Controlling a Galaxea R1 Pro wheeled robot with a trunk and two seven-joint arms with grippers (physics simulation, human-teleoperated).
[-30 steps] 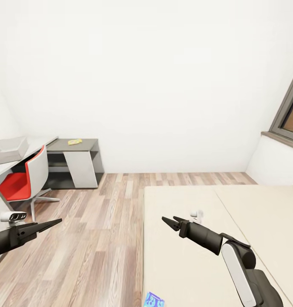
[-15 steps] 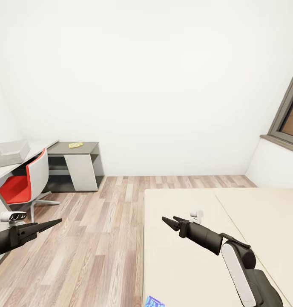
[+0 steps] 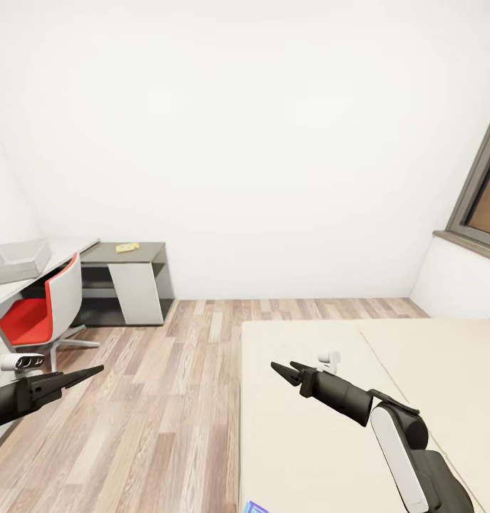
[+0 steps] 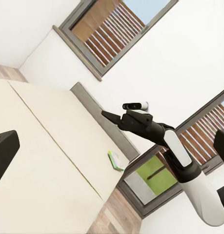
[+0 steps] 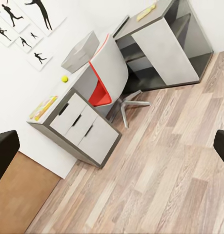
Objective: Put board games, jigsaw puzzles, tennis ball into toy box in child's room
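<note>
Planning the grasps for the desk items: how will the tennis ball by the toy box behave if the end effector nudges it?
The tennis ball is round and sits on the flat light grey table, so it would probably roll. It looks small, likely light. Its spot beside the toy box may stop it that way.

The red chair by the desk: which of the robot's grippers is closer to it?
Left. The left gripper hangs over the wood floor just in front of the red chair; the right gripper is across the room, over the bed.
</note>
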